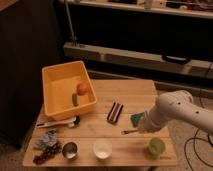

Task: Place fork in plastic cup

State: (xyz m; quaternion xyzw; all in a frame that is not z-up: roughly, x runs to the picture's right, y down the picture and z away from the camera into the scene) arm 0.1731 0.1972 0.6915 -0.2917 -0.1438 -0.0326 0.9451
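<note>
1. Lower left of the frame: a crumpled silvery wrapper [47, 139] sits above a dark, lumpy cluster [44, 157] that I cannot identify. Just above them a white-handled tool [57, 123] with a black head lies flat.
2. Upper left: a yellow bin [52, 100], smooth-walled and rectangular, holds a round orange fruit [83, 88] and a small green piece [75, 99].
3. Along the lower edge stand a shiny steel cup [70, 149] and a matte white cup [102, 148], both round and upright.
4. Centre: a flat dark striped block [115, 112], with a small teal thing [137, 119] to its right.
5. The fork [129, 132], a thin pale metal sliver with a darker left end, shows against the slatted wooden desk [130, 92], right of centre, between the white cup and the teal thing.
6. The hand [142, 128] is at the fork's right end, at the tip of a smooth white arm [175, 111] entering from the right. I cannot tell whether it is spread or pressed together, nor whether it has the fork.
7. Lower right: the plastic cup [156, 146], round, light green and translucent, stands upright near the hand, with nothing visible inside.
8. If the hand has the fork, the carry to the cup is the step in hand. Next, the fork needs a short carry to the lower right and a steep tilt, since the light cup could tip.
</note>
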